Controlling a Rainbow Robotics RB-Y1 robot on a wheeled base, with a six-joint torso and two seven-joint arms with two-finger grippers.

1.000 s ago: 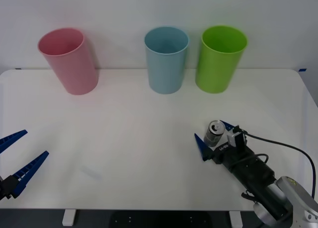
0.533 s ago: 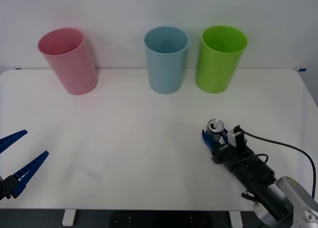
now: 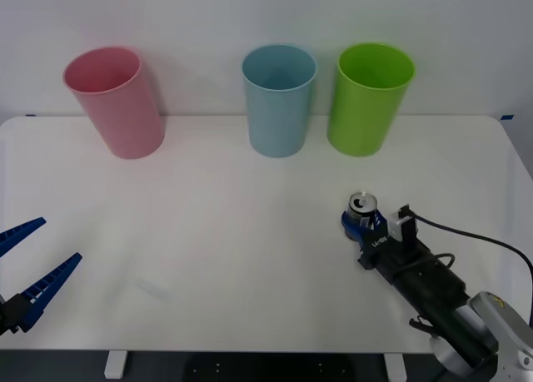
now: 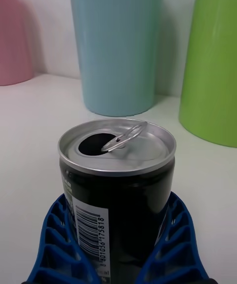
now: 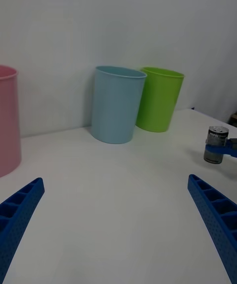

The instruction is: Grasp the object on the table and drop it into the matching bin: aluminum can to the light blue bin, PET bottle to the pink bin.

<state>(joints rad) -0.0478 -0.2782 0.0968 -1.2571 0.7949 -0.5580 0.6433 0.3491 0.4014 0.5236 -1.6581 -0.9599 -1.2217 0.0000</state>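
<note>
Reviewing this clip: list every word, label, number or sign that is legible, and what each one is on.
"801056 175818": digits printed sideways beside the barcode on the can, held in the right pincer; a leading digit is partly cut off.
Small white print on the right pincer's black wrist mount: too small to read.
Blue bin, green bin, pink bin: no text.

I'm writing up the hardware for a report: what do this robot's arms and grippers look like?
Both the right gripper and left gripper have blue ribbed, tapering fingers. The right arm is black toward the gripper, with a thin black cable looping beside it and a silver-grey joint behind.
</note>
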